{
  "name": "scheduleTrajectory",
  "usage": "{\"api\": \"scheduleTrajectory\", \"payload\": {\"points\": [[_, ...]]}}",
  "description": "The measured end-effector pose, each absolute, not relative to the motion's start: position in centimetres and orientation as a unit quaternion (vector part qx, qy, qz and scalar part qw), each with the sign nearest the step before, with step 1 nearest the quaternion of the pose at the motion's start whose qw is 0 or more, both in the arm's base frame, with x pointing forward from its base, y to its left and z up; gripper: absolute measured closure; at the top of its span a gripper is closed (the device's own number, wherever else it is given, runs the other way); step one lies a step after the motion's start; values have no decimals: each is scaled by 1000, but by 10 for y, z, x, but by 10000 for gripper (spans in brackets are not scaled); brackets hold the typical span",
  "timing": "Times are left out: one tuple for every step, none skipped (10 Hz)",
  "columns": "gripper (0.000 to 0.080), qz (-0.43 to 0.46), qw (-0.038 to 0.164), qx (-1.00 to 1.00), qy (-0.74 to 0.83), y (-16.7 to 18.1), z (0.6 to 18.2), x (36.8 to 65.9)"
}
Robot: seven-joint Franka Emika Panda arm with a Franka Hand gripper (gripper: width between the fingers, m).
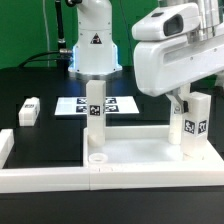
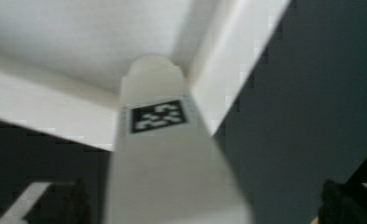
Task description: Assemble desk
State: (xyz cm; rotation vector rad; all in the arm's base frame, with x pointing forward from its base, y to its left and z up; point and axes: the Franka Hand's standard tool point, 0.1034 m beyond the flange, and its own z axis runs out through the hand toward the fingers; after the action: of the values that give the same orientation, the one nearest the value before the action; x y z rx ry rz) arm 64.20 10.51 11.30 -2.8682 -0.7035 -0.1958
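The desk's white rimmed tabletop panel (image 1: 140, 150) lies flat near the front edge. Three white tagged legs stand upright on it: at its far left, far right and near right corners. My gripper (image 1: 189, 104) hangs over the near right leg, open, with a finger on either side of the leg's top. In the wrist view that leg (image 2: 162, 150) runs up between my dark fingertips (image 2: 34, 203) with a gap on both sides, down to the panel (image 2: 55, 40). My gripper (image 2: 194, 200) holds nothing. A round hole (image 1: 97, 157) shows in the panel's near left corner.
A fourth white leg (image 1: 28, 110) lies loose on the black table at the exterior view's left. The marker board (image 1: 75, 103) lies behind the left leg. White border rails (image 1: 40, 178) run along the front and left. The robot's base (image 1: 95, 45) stands at the back.
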Motion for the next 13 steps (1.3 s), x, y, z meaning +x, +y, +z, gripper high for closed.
{"api": "scheduleTrajectory", "payload": {"points": [[151, -66, 90, -957, -269, 96, 106, 641], [151, -64, 91, -963, -246, 98, 107, 642], [258, -64, 92, -964, -243, 100, 107, 641], [258, -63, 92, -965, -239, 100, 107, 641], [447, -62, 94, -968, -223, 100, 107, 641], [447, -59, 96, -978, -177, 98, 107, 642], [500, -57, 97, -982, -149, 98, 107, 642], [500, -55, 99, -986, -121, 97, 107, 643], [500, -51, 101, -991, -65, 97, 107, 643], [500, -47, 101, -994, -5, 97, 107, 644], [500, -48, 101, -993, 22, 96, 107, 645], [500, -49, 107, -989, 87, 94, 107, 648], [500, -43, 109, -981, 156, 95, 107, 649]]}}
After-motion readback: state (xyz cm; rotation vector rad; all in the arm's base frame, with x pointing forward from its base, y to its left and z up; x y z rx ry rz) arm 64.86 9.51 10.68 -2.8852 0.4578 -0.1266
